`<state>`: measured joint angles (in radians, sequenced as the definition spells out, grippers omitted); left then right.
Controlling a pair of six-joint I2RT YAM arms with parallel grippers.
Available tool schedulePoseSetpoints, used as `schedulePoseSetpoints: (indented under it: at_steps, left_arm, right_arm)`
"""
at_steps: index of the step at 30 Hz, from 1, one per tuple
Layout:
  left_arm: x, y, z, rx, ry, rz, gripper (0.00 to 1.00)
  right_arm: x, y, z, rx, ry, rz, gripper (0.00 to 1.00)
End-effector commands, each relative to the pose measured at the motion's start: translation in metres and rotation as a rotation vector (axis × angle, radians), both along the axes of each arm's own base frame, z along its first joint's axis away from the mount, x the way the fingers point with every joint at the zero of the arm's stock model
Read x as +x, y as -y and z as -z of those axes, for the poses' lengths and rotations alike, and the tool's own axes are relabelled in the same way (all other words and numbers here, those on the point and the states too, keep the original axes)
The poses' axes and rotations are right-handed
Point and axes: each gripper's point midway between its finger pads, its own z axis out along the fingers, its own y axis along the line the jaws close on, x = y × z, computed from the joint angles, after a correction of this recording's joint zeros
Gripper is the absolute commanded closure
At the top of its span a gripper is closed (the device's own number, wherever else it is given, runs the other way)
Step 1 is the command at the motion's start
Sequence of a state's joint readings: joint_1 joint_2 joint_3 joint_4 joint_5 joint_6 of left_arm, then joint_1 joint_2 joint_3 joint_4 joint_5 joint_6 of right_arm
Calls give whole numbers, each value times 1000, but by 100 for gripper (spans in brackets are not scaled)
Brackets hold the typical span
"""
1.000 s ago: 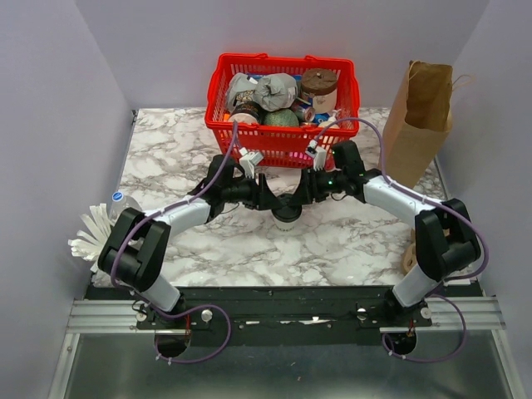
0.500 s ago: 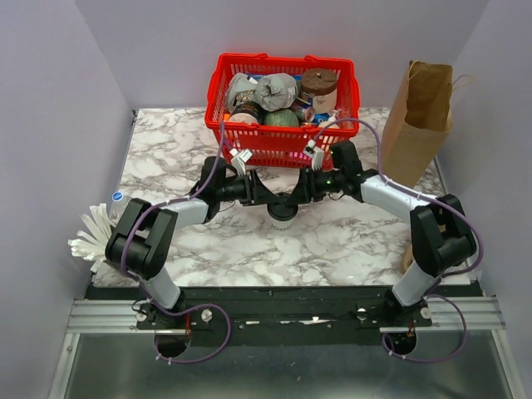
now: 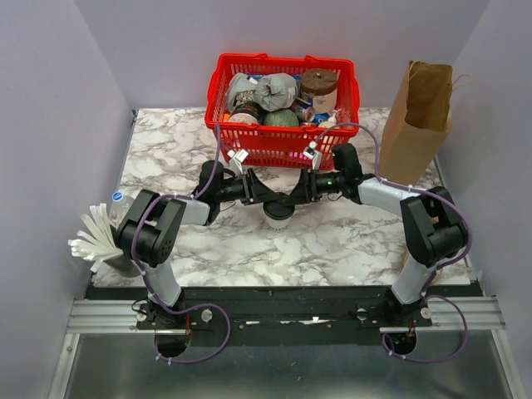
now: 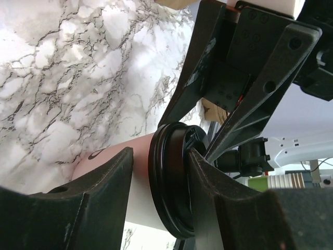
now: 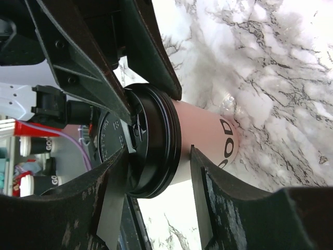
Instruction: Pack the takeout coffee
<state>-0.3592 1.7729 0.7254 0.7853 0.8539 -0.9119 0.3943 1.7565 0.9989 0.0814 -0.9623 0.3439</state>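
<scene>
The takeout coffee [image 3: 278, 216], a cream paper cup with a black lid, is at the table's middle between my two grippers. My left gripper [image 3: 264, 196] reaches it from the left and my right gripper [image 3: 295, 197] from the right. In the left wrist view the cup [image 4: 140, 192] sits between the left gripper's [image 4: 162, 153] jaws, one finger on the lid top and one against the cup wall. In the right wrist view the right gripper [image 5: 157, 150] straddles the lid rim of the cup [image 5: 203, 130] the same way. I cannot tell whether the cup's base touches the table.
A red basket [image 3: 283, 60] full of groceries, including a brown-lidded tub [image 3: 319, 83], stands just behind the grippers. A brown paper bag [image 3: 424, 116] stands upright at the far right. A water bottle [image 3: 117, 201] and white utensils [image 3: 91, 237] lie at the left edge.
Both grippers and the cup between them have shifted a little to the left. The left arm's elbow has drawn in to the right.
</scene>
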Motion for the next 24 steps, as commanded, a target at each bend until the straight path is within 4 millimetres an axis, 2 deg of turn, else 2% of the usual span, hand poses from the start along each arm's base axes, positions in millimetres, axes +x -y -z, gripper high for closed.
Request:
schedulePoseSetpoints:
  at_steps: [1, 11, 19, 20, 24]
  left_arm:
    - [-9, -1, 27, 21, -84, -6, 47]
    - [-18, -5, 33, 1, -73, -12, 46]
    - [-19, -3, 39, -8, -40, 7, 44]
    - [-17, -2, 34, -16, -25, 11, 43]
    - [-9, 6, -12, -92, 95, 56, 38]
  right_arm:
    - [-17, -2, 15, 40, -80, -44, 42]
    - [-29, 2, 26, 62, -103, -42, 42]
    - [-29, 3, 34, 48, -116, -22, 41]
    - [-29, 3, 31, 49, -110, -25, 41]
    - [-27, 3, 24, 47, -81, -42, 41]
